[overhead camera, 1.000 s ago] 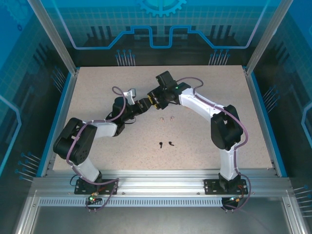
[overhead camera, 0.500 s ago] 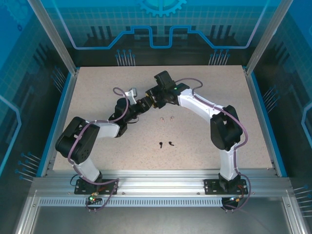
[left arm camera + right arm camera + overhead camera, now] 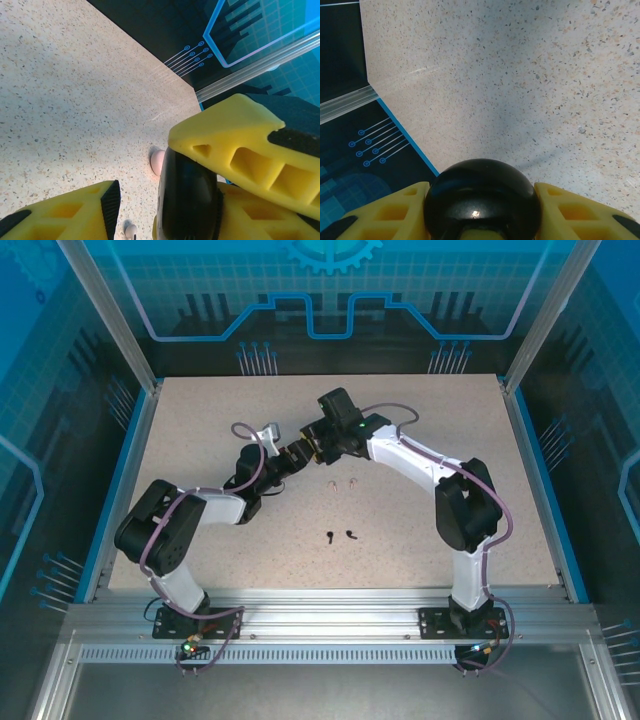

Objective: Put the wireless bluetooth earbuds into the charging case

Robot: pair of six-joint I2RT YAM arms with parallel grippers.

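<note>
**Top view with both wrist views.** The right gripper (image 3: 311,444) is seen closed on a black case (image 3: 481,192). The case is a smooth, glossy dome bearing one small highlight. It is pressed on both flanks by yellow fingers (image 3: 395,207) of moulded plastic with triangular cut-outs.

The left gripper (image 3: 288,456) is brought tip to tip against the right one above the middle of the table (image 3: 430,420). Its jaws are parted. One black-padded finger (image 3: 65,212) stands clear of the case, with bare table visible in the gap, so nothing is clamped by it. In the left wrist view the case is presented edge-on as a rounded dark lens beneath a wedge-shaped yellow finger. That finger belongs to the right gripper.

The table is a matt, pale beige slab flecked with dark and orange grains. The earbuds lie loose on it, outside the case. The pink earbuds (image 3: 332,482) are set side by side just on the near side of the grippers. The black earbuds (image 3: 352,534), tiny and stemmed, are placed nearer the arm bases. The two pairs are apart.
</note>
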